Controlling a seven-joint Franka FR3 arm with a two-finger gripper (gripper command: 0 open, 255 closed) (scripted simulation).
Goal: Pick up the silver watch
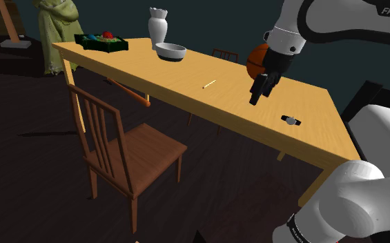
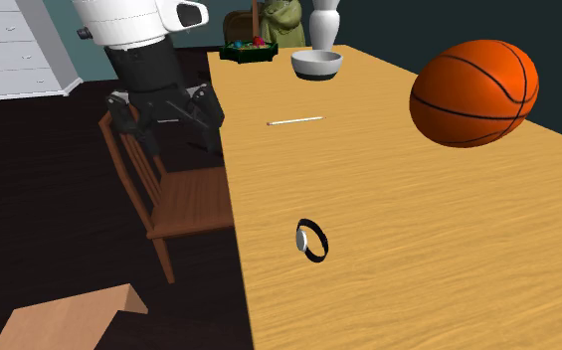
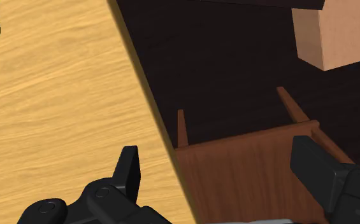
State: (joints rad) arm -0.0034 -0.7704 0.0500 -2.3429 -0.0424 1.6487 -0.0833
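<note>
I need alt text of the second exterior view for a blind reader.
The black tool, open, hangs over the edge of a wooden table, above a brown chair. A watch with a black band lies on the table nearer the camera, untouched. An orange basketball rests at the view's right.

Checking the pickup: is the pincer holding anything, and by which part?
Nothing is held. The black pincer stands open over the wooden table's edge; the silver, black-strapped watch lies apart.

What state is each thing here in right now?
gripper: open, holding nothing.
watch: lying on the table, untouched.
basketball: resting on the table.
vase: upright.
bowl: upright.
chair: upright, beside the table.
</note>
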